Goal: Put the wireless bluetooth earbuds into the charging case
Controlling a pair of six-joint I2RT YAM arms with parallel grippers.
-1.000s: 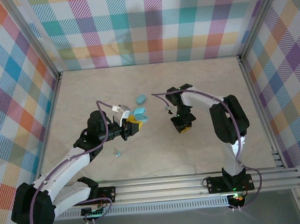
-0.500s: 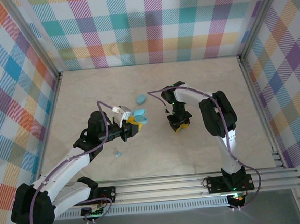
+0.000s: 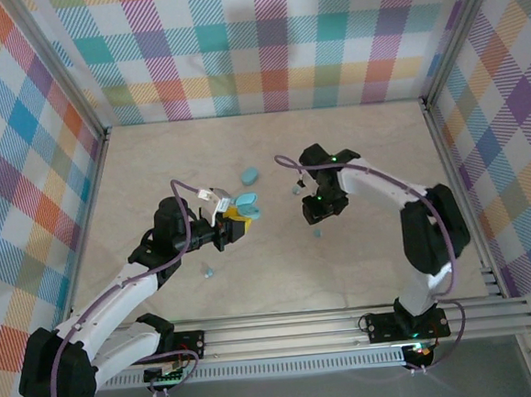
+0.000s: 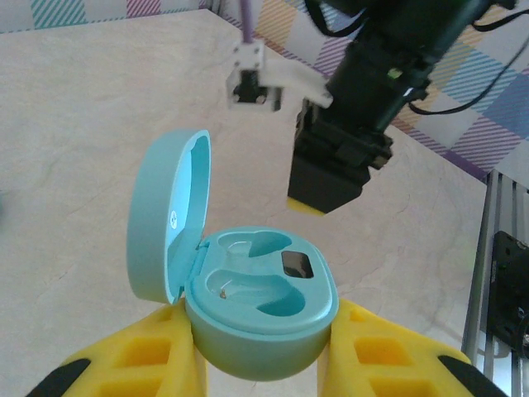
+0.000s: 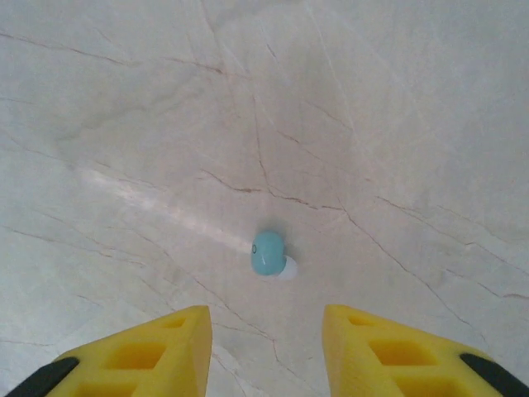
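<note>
Lowering straight down looks the sound move now. Above the worktop (image 3: 362, 145), the left end effector (image 3: 234, 217) pinches the charging case (image 4: 260, 306), which is open with its lid (image 4: 165, 223) up and both wells (image 4: 248, 289) empty. To the right of the case, the right end effector (image 5: 266, 321) hangs spread and empty above one earbud (image 5: 268, 252). Centre its fingers (image 5: 149, 351) either side and close gently, since so small and round a bit may squirt away. A second earbud (image 3: 208, 273) lies on the worktop, below-left of the case in the overhead view.
</note>
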